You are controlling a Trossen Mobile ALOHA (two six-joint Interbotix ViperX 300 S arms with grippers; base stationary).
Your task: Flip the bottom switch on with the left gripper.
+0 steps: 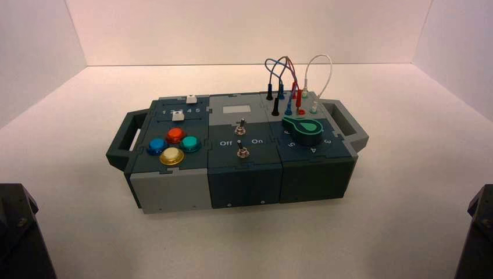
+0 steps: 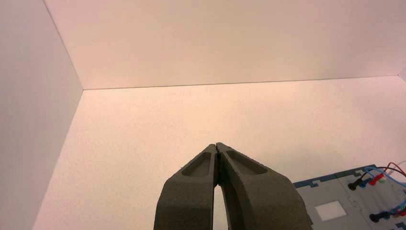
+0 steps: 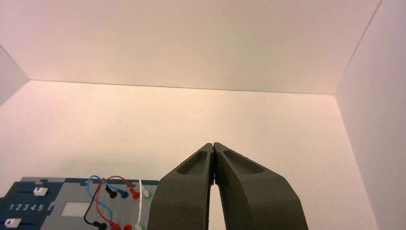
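Note:
The bottom switch (image 1: 243, 152) is a small dark-levered toggle in the dark blue middle panel of the box (image 1: 174, 195), near its front edge, between the words Off and On. A twin toggle (image 1: 239, 124) stands just behind it. My left gripper (image 2: 217, 144) is shut on nothing and points over bare table to the left of the box, far from the switch. Only the box's rear part, with a white display window and wire plugs (image 2: 368, 181), shows in the left wrist view. My right gripper (image 3: 212, 144) is shut too, parked to the right.
Four coloured buttons (image 1: 172, 146) and two white sliders (image 1: 184, 107) fill the box's left module. A green knob (image 1: 304, 129) and looped wires (image 1: 293, 75) fill the right one. Handles (image 1: 123, 142) stick out at both ends. White walls enclose the table.

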